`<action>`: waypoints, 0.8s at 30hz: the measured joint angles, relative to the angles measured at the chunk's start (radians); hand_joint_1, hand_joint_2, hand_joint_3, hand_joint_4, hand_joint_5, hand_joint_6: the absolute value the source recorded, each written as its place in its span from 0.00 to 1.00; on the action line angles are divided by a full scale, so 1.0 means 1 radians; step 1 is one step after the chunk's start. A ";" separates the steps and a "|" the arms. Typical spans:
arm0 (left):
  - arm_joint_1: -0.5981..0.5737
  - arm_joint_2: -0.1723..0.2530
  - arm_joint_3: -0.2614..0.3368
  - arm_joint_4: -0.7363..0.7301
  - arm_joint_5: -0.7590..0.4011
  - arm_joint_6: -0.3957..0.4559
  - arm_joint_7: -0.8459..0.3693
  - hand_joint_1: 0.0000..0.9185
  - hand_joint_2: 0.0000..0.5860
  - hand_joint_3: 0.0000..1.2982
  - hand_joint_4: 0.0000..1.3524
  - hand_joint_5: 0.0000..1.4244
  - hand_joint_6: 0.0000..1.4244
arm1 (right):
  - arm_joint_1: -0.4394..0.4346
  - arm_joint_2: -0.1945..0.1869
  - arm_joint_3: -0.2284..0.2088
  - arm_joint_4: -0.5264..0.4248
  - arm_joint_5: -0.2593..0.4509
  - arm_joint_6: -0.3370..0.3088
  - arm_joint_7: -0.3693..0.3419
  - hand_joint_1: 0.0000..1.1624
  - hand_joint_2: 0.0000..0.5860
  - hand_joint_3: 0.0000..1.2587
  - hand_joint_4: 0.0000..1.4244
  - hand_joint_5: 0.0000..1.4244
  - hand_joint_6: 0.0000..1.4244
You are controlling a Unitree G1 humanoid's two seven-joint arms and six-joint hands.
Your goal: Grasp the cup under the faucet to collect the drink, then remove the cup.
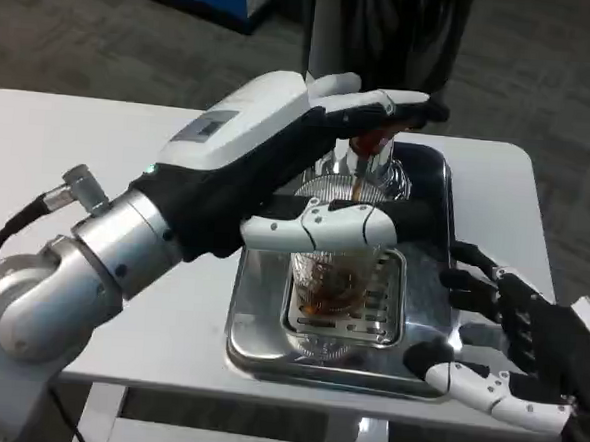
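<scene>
A clear glass cup (337,279) stands on the grille of a steel drip tray (253,329), under the faucet (375,146). It holds brown drink, and a thin brown stream (360,185) runs down into it. My left hand (280,140) reaches across from the left. Its fingers (382,106) lie stretched over the faucet's reddish lever and press on it, while its thumb (325,228) lies across the front of the cup's rim. My right hand (508,349) is at the tray's front right corner, fingers spread, holding nothing, a little apart from the cup.
The chrome dispenser body (388,177) rises at the back of the tray. The white table (70,137) has bare room on the left and a narrow strip on the right. The dispenser's dark tank (387,26) is above its chrome body.
</scene>
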 measured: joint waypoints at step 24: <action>-0.015 0.003 -0.006 0.026 0.002 0.000 0.001 0.00 0.25 0.32 0.25 0.17 0.02 | -0.129 0.041 0.017 0.228 0.082 -0.182 -0.116 0.71 0.26 0.09 0.16 0.19 0.20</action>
